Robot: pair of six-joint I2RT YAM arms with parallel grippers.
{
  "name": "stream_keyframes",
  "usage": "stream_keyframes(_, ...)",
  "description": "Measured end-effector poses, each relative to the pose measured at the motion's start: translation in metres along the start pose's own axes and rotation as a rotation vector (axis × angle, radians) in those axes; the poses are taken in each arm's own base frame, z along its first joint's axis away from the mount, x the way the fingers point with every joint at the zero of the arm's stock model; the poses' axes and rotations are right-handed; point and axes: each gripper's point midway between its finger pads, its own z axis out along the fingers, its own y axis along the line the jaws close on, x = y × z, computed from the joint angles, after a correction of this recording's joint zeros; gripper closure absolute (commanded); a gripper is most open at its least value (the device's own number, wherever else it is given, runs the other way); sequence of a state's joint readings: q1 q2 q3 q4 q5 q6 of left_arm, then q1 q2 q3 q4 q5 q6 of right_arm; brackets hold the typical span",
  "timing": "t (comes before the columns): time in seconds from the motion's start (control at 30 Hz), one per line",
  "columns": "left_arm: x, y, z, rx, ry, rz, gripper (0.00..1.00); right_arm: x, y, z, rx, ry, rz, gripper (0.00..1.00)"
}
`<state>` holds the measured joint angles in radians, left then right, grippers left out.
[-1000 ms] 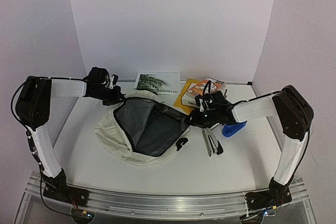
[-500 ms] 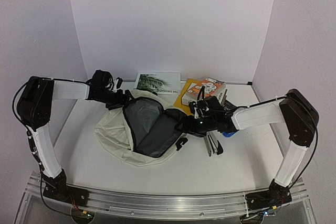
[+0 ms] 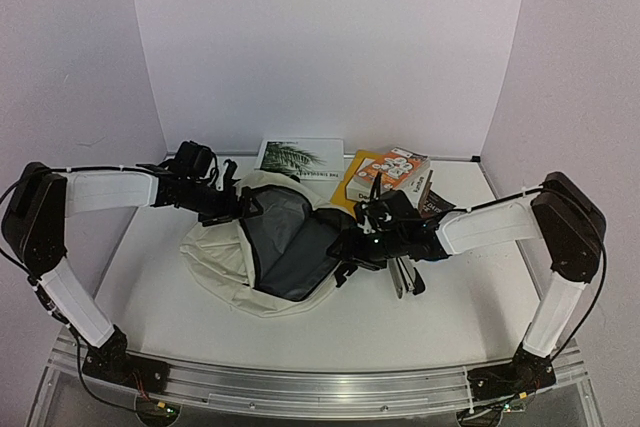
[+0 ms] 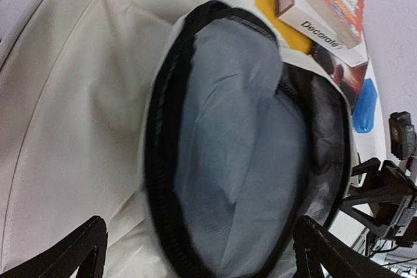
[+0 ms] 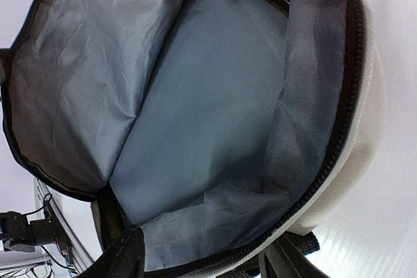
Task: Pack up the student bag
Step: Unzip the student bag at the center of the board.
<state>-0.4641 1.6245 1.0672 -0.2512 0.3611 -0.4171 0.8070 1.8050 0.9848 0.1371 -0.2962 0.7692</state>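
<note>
One white table [image 3: 450, 312] is seen, and on it one student bag [image 3: 215, 257] is laid flat, its zipped mouth spread wide so that the dark grey lining is shown. Two grippers are counted, one at either side of that mouth. The left gripper [image 4: 199, 226] is held over the bag's left rim, just above the cream fabric and the black zipper; its fingers are spread wide and nothing is clasped between them. The right gripper [image 5: 205, 242] is set at the bag's right rim, its fingers parted to a middling width, with the zipper edge and lining lying between them; no pinch on the fabric can be made out. Behind the bag, one booklet with a palm picture [image 3: 300, 157] is laid flat, close to the bag's far edge. At the bag's far right, one yellow flat item [image 3: 350, 182] is seen, with one orange-and-white box [image 3: 392, 169] stacked on it. Just right of the bag, one silver stapler-like tool [image 3: 403, 277] is laid. One small blue object [image 4: 365, 105] is seen further right of the bag, in the left wrist view only.
</note>
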Motion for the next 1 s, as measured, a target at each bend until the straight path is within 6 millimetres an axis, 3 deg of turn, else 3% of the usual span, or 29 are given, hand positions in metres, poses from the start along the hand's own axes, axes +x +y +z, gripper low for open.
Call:
stream_keyframes(0.1, 0.014, 0.016, -0.003, -0.068, 0.023, -0.052, 0.02, 0.001, 0.002, 0.000, -0.003, 0.001, 0.002, 0.45)
stream_keyframes(0.17, 0.023, 0.022, -0.007, -0.090, 0.040, -0.092, 0.11, 0.003, 0.004, 0.001, -0.006, 0.002, 0.001, 0.46)
stream_keyframes(0.3, 0.032, 0.020, -0.012, -0.069, 0.049, -0.141, 0.42, 0.006, 0.002, 0.001, -0.004, 0.004, 0.006, 0.56)
stream_keyframes(0.43, 0.040, 0.016, -0.016, -0.043, 0.059, -0.166, 0.82, 0.009, 0.002, 0.002, -0.005, 0.007, 0.005, 0.82)
stream_keyframes(0.53, 0.041, 0.014, -0.016, -0.035, 0.063, -0.165, 0.99, 0.009, 0.004, 0.002, -0.011, 0.004, 0.000, 0.95)
stream_keyframes(0.6, 0.041, 0.015, -0.016, -0.037, 0.062, -0.169, 1.00, 0.009, 0.004, 0.002, -0.011, 0.003, -0.008, 1.00)
stream_keyframes(0.83, 0.037, 0.027, -0.020, -0.094, 0.050, -0.144, 1.00, 0.009, -0.002, 0.002, 0.011, 0.008, -0.044, 1.00)
stream_keyframes(1.0, 0.017, 0.056, -0.041, -0.139, -0.009, -0.193, 1.00, -0.001, -0.021, -0.002, 0.043, 0.010, -0.044, 1.00)
